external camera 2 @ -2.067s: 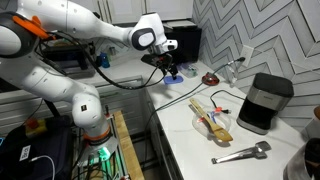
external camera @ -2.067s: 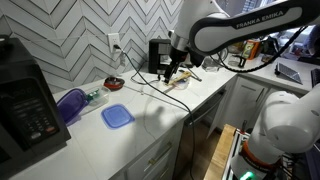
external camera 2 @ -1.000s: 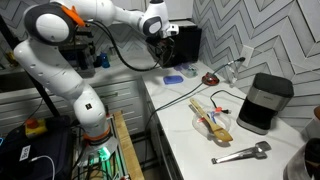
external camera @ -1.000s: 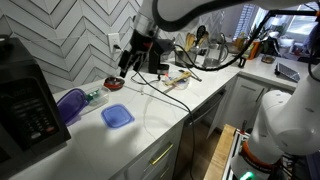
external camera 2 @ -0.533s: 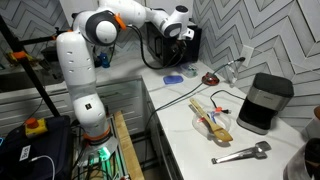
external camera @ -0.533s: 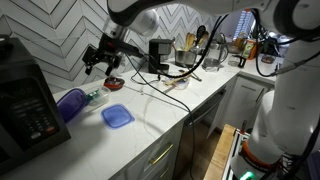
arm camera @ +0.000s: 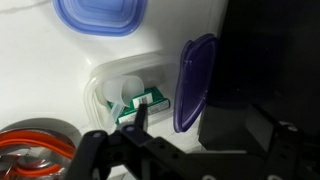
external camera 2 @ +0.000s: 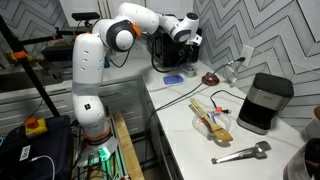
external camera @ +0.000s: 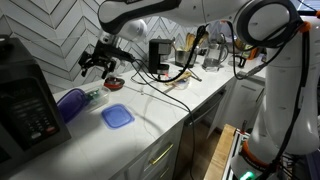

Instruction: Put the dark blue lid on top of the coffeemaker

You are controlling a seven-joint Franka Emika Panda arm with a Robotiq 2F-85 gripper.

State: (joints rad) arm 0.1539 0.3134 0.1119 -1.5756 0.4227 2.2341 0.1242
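We count two lids, the dark blue lid (external camera: 70, 103) and a lighter lid (external camera: 117, 116), both apart from the one coffeemaker (external camera: 159, 55). The gripper (external camera: 96, 69) is spread.

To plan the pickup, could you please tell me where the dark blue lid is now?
In an exterior view the dark blue lid stands on edge beside the large black appliance, near the lighter blue lid.

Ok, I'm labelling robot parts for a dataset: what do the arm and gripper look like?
The arm is glossy white, built from rounded tubular links with dark joint caps and an orange band at one joint. The gripper is black and blocky. The arm's FRANKA EMIKA lettering is readable.
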